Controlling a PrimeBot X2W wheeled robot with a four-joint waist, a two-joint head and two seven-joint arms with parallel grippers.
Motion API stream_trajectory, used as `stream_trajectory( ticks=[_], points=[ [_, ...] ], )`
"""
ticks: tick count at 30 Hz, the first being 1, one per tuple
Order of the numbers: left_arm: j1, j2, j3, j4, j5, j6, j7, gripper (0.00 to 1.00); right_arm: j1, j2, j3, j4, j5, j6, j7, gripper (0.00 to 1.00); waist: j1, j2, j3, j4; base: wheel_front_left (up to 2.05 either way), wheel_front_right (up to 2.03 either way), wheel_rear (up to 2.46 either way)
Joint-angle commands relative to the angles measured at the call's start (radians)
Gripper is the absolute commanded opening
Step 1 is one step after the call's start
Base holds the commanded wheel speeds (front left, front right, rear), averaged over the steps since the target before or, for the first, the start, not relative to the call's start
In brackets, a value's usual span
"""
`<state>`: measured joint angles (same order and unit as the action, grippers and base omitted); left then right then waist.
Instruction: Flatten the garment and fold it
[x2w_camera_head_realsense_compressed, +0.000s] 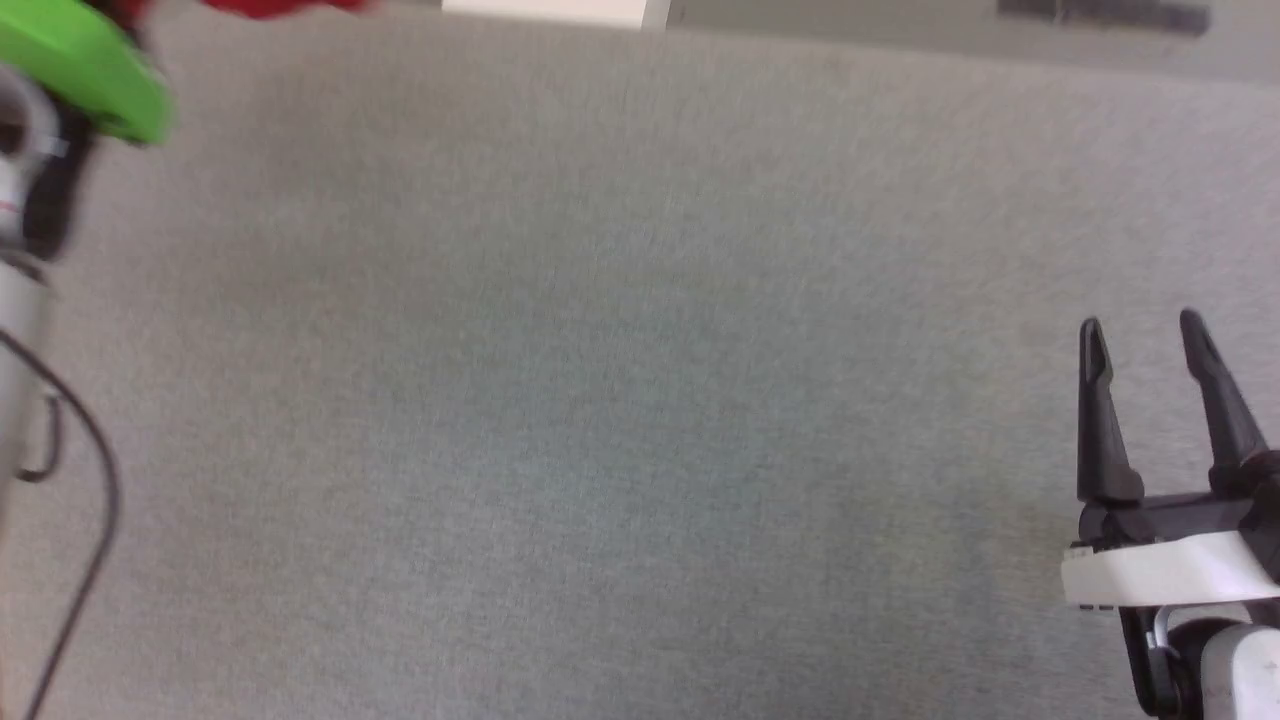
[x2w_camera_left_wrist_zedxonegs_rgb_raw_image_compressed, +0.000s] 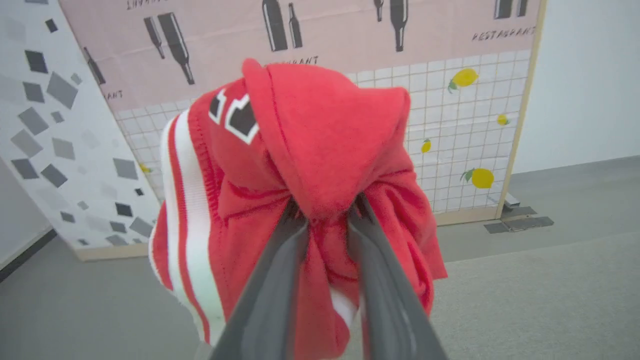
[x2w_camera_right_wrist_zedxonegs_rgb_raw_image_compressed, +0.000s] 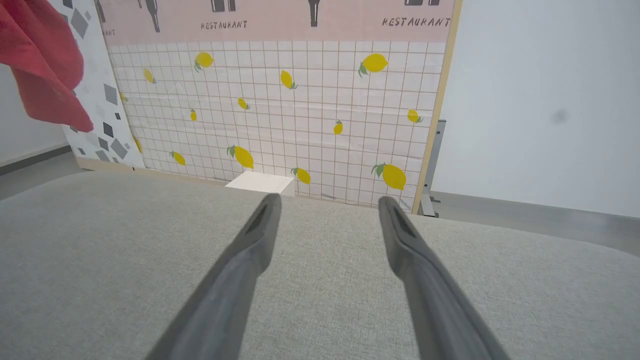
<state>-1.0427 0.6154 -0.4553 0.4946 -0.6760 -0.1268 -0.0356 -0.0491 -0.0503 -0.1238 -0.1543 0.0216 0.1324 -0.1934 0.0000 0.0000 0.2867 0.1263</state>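
Observation:
The garment, a red shirt with red-white striped trim and black white-outlined lettering, hangs bunched in the air, clear of the grey surface. My left gripper is shut on a wad of its red cloth, whose folds cover the fingertips. A red strip of the garment shows at the head view's top left edge, and a red corner hangs at the upper left of the right wrist view. My right gripper stands open at the lower right over the surface, its fingers apart with nothing between them.
A wide grey fabric surface spreads below both arms. Beyond its far edge stands a panel printed with lemons and bottles, with a white box at its foot. My left arm, with a green part and a cable, is at left.

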Motion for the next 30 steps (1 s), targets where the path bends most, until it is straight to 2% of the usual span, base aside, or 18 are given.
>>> stream_trajectory(
  ticks=[1,6,11,15,20,21,22,26,30],
  points=[
    [0.026,-0.016,-0.034,-0.032,0.007,-0.004,0.002,0.00,0.015,0.000,-0.005,0.016,0.010,-0.002,0.003,1.00,0.0000,0.0000,-0.122,-0.052,0.00,0.00,0.00],
    [0.093,-0.055,-0.156,-0.147,-0.006,-0.004,0.034,0.00,0.033,0.000,-0.016,0.056,0.023,-0.002,0.031,1.00,0.0000,0.0000,-0.162,-0.112,0.00,0.00,0.00],
    [0.174,-0.128,-0.253,-0.219,0.011,-0.003,0.031,0.00,0.040,0.000,-0.022,0.072,0.040,-0.002,0.047,1.00,0.0000,0.0000,-0.151,-0.185,0.00,0.00,0.00],
    [0.253,-0.201,-0.347,-0.215,0.035,-0.002,0.007,0.00,0.035,0.000,-0.016,0.087,0.048,-0.002,0.053,1.00,0.0000,0.0000,-0.119,-0.253,0.00,0.00,0.00],
    [0.332,-0.256,-0.489,-0.128,0.046,-0.003,0.023,0.00,0.027,0.000,-0.016,0.112,0.064,-0.002,0.050,1.00,0.0000,0.0000,-0.074,-0.304,0.00,0.00,0.00],
    [0.347,-0.261,-0.522,-0.096,0.038,-0.003,0.045,0.18,0.025,0.000,-0.012,0.118,0.068,-0.002,0.047,1.00,0.0000,0.0000,-0.065,-0.311,0.00,0.00,0.00],
    [0.358,-0.262,-0.554,-0.061,0.033,-0.003,0.076,1.00,0.023,0.000,-0.009,0.127,0.076,-0.002,0.045,1.00,0.0000,0.0000,-0.058,-0.315,0.00,0.00,0.00],
    [0.365,-0.262,-0.642,0.015,0.054,-0.004,0.075,1.00,0.021,0.000,0.002,0.160,0.085,-0.002,0.034,1.00,0.0000,0.0000,-0.063,-0.310,0.00,0.00,0.00],
    [0.365,-0.278,-0.658,0.051,0.035,-0.004,0.019,1.00,0.025,0.000,0.005,0.181,0.075,-0.002,0.031,1.00,0.0000,0.0000,-0.100,-0.271,0.00,0.00,0.00]
  ],
)
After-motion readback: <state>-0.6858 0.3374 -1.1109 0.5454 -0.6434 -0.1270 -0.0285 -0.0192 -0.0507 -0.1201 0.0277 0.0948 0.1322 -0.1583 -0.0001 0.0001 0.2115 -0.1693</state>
